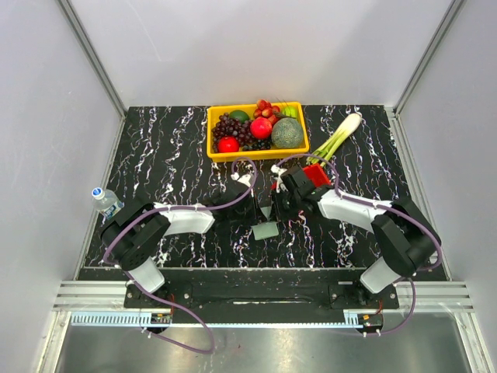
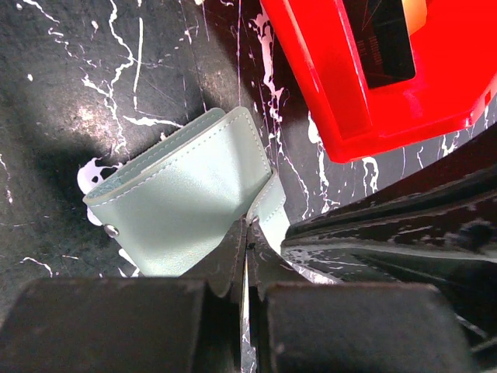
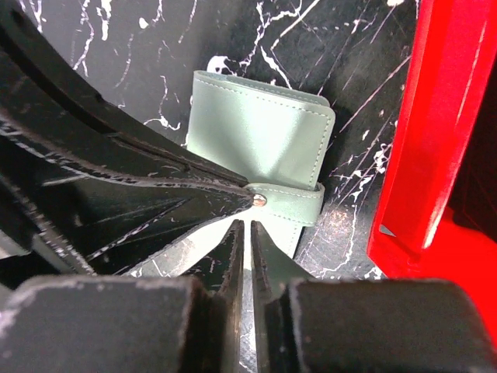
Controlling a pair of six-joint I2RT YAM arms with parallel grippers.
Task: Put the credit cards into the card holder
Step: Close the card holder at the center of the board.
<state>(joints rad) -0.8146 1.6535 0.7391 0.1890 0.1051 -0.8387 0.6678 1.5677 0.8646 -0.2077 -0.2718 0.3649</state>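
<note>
We judge the task to be near its start. The card holder lies folded on the worktop in the middle of the top view, and its strap is not fastened by the snap. The left hand is clamped on the holder at the strap. The right hand has its fingers almost together at the holder's lower edge; we cannot tell if they pinch it. The credit cards seem to lie in the red basket, at the upper right of the left wrist view. We see no card in the holder; opening and filling it remain.
</note>
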